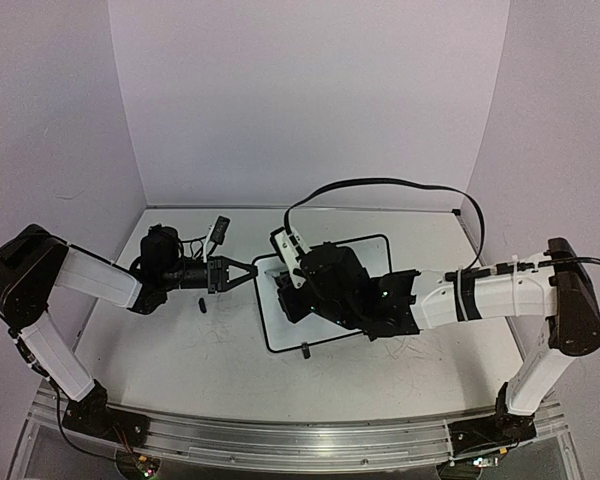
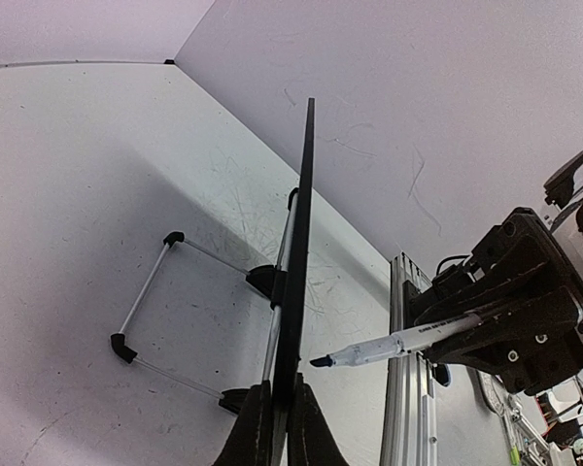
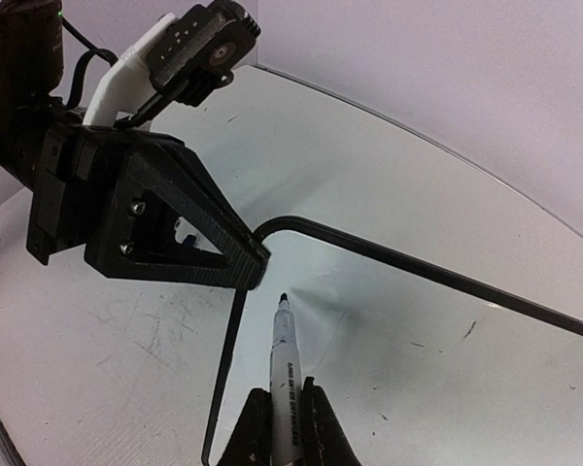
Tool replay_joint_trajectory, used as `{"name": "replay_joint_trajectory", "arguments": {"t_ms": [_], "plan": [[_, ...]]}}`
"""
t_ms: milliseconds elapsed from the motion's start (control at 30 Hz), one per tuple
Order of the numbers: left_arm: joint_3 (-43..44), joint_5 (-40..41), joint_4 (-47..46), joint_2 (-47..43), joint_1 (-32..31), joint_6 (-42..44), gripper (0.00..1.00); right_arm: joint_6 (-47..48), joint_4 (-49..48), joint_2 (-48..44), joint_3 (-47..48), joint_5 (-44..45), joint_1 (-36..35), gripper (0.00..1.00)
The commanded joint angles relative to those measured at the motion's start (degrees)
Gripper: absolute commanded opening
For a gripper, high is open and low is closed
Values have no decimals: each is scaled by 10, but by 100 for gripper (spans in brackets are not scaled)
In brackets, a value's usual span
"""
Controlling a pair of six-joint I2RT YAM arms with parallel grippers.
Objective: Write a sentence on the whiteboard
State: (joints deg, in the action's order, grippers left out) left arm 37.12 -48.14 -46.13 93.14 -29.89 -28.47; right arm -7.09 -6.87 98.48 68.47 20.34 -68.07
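1. So, the right gripper (image 3: 280, 427) is clamped tight on the marker (image 3: 286, 359), whose long axis points straight ahead at the whiteboard (image 3: 418, 340).
2. Its tip sits just off the board's face, near a corner.
3. The left gripper (image 3: 256, 270) pinches the frame right there.

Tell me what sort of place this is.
Probably a robot lab test cell: plain white walls box in a scuffed white table, and the left arm and right arm are bolted to a metal rail.
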Motion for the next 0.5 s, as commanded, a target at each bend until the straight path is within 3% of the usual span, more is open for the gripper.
{"name": "replay_joint_trajectory", "arguments": {"t_ms": [0,467], "plan": [[9,-23,-11,5,-1,-11,0,4,-28,1,15,4,0,0],[10,-24,-11,3,-1,-14,0,6,-30,19,33,-1,0,0]]}}
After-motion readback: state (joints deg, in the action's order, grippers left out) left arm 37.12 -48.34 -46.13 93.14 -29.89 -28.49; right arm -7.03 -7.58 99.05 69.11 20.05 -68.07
